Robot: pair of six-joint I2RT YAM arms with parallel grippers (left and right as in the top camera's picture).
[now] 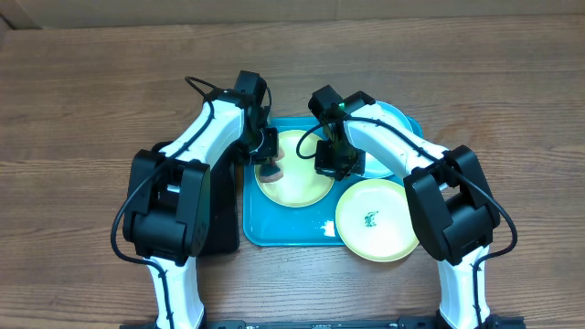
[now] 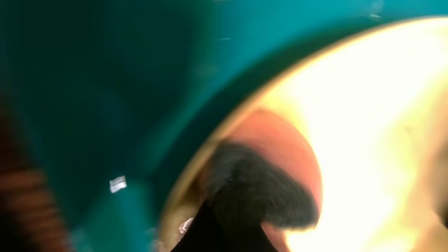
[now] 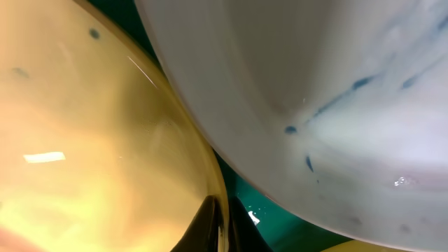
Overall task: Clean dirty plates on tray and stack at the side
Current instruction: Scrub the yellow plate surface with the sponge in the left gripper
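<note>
On the turquoise tray [image 1: 274, 228] lies a pale yellow-green plate [image 1: 297, 183]. My left gripper [image 1: 270, 163] is shut on a pinkish sponge with a dark scrub face [image 2: 269, 178], which presses on that plate's left edge [image 2: 378, 105]. My right gripper [image 1: 331, 164] is shut on the same plate's right rim [image 3: 91, 140], one finger on each side of it. A light blue plate [image 3: 315, 91] with teal smears lies just beyond it, mostly under the right arm [image 1: 393, 121]. A second yellow-green plate [image 1: 377, 219] with a small teal smear overhangs the tray's front right corner.
A smaller black tray [image 1: 224, 215] lies left of the turquoise one, partly under my left arm. Bare wooden table [image 1: 82, 110] surrounds both trays. In the left wrist view the tray floor [image 2: 105, 84] fills the left side.
</note>
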